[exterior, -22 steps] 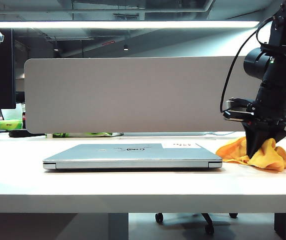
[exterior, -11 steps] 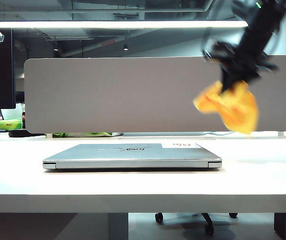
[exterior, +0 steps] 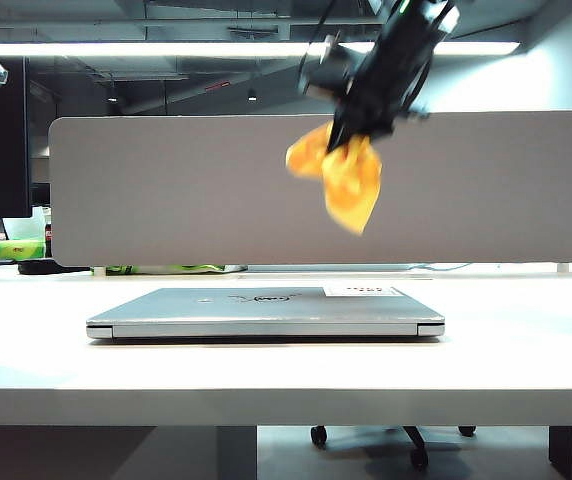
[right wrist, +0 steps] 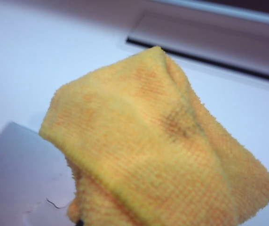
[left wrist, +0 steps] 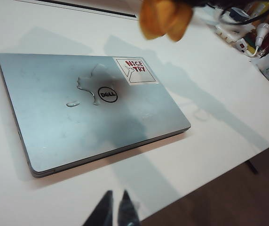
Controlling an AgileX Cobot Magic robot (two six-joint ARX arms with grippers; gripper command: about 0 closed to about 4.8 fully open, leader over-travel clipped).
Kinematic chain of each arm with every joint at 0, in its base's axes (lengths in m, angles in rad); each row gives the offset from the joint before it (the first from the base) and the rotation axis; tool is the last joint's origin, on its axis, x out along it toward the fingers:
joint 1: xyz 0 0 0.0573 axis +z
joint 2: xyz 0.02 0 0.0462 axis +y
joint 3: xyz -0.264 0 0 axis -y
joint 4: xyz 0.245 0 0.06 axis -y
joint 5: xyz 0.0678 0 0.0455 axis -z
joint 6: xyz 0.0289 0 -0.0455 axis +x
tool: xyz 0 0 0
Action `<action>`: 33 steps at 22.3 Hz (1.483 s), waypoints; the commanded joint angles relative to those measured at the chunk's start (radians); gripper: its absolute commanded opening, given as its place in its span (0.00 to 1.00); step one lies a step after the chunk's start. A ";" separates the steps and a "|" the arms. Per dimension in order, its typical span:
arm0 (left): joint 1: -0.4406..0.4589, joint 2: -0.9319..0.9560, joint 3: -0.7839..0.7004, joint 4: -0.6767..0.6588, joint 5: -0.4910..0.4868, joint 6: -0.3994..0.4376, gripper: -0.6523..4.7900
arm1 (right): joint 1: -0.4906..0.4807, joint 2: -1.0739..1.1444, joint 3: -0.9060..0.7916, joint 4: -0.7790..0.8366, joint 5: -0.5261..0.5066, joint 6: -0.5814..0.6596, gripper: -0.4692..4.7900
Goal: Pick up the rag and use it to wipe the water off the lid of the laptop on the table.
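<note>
Now, status by item:

Change: a second ago the rag (exterior: pixel 344 178) lay on the table (exterior: pixel 526 340) to the right of the laptop (exterior: pixel 264 312); it now hangs in the air above the laptop's right half, well clear of the lid (left wrist: pixel 78 108).

Right hand (exterior: pixel 351 135): clenched on the top of the rag, carried in from the right and raised; the cloth fills the right wrist view and hides the fingers.

Left hand (left wrist: pixel 117 209): parked near the front table edge, apart from the laptop; its two fingertips stand close together with nothing between them.

Water (left wrist: pixel 88 87): a thin-edged puddle and a separate drop beside the logo, untouched.

Task meaning: pick-up appears complete; lowering onto the wet patch and wiping remain.

Logo text: "DELL" in a dark oval (left wrist: pixel 107 95) near the lid centre.

Sticker text (left wrist: pixel 135 71): "NICE TRY" in red on white, at the lid corner nearest the rag.
</note>
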State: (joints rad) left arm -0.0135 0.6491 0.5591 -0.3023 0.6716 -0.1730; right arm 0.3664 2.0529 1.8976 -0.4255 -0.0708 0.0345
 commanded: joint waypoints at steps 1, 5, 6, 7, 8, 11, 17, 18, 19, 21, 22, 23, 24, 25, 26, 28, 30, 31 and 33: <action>-0.001 -0.003 0.003 0.011 0.002 0.002 0.16 | 0.023 0.063 0.014 0.051 0.013 0.003 0.07; -0.001 -0.003 0.003 0.011 0.002 0.002 0.16 | 0.046 0.148 0.014 0.085 0.016 0.003 0.07; -0.001 -0.003 0.003 0.011 0.002 0.002 0.16 | 0.052 0.170 0.014 0.089 0.017 0.002 0.07; -0.001 -0.003 0.003 0.011 0.002 0.002 0.16 | 0.056 0.187 0.014 0.094 0.017 0.003 0.07; -0.001 -0.003 0.003 0.011 0.002 0.002 0.16 | 0.058 0.201 0.014 0.095 0.016 0.003 0.07; -0.001 -0.003 0.003 0.011 0.002 0.002 0.16 | 0.079 0.257 0.014 0.096 0.016 0.003 0.07; -0.001 -0.003 0.003 0.011 0.002 0.002 0.16 | 0.103 0.290 0.012 0.072 -0.001 0.019 0.07; -0.001 -0.003 0.003 0.011 0.002 0.002 0.16 | 0.108 0.290 0.012 0.063 -0.008 0.019 0.07; -0.001 -0.003 0.003 0.011 0.002 0.002 0.16 | 0.113 0.290 0.013 0.055 -0.019 0.018 0.07; -0.001 -0.003 0.003 0.011 0.002 0.002 0.16 | 0.132 0.288 0.013 0.040 -0.024 0.018 0.07; -0.001 -0.003 0.003 0.011 0.002 0.002 0.16 | 0.154 0.284 0.014 0.029 -0.037 0.018 0.07; -0.001 -0.003 0.003 0.011 0.002 0.002 0.16 | 0.166 0.283 0.014 0.029 -0.037 0.018 0.07; -0.001 -0.003 0.003 0.011 0.002 0.002 0.16 | 0.192 0.278 0.014 0.026 -0.036 0.018 0.07; -0.001 -0.003 0.003 0.011 0.002 0.002 0.16 | 0.204 0.277 0.014 0.026 -0.036 0.018 0.07; -0.001 -0.003 0.003 0.011 0.002 0.002 0.16 | 0.216 0.275 0.014 0.026 -0.036 0.018 0.07; -0.001 -0.003 0.003 0.011 0.002 0.002 0.16 | 0.245 0.274 0.014 0.026 -0.036 0.018 0.07; -0.001 -0.003 0.003 0.011 0.002 0.002 0.16 | 0.270 0.274 0.014 0.028 -0.031 0.018 0.07; -0.001 -0.003 0.003 0.011 0.002 0.002 0.16 | 0.279 0.274 0.014 0.032 -0.023 0.018 0.07; -0.001 -0.003 0.003 0.011 0.002 0.002 0.16 | 0.299 0.274 0.014 0.039 -0.002 0.017 0.07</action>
State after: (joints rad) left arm -0.0135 0.6491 0.5591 -0.3035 0.6708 -0.1730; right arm 0.6540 2.3344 1.9091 -0.3862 -0.0807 0.0486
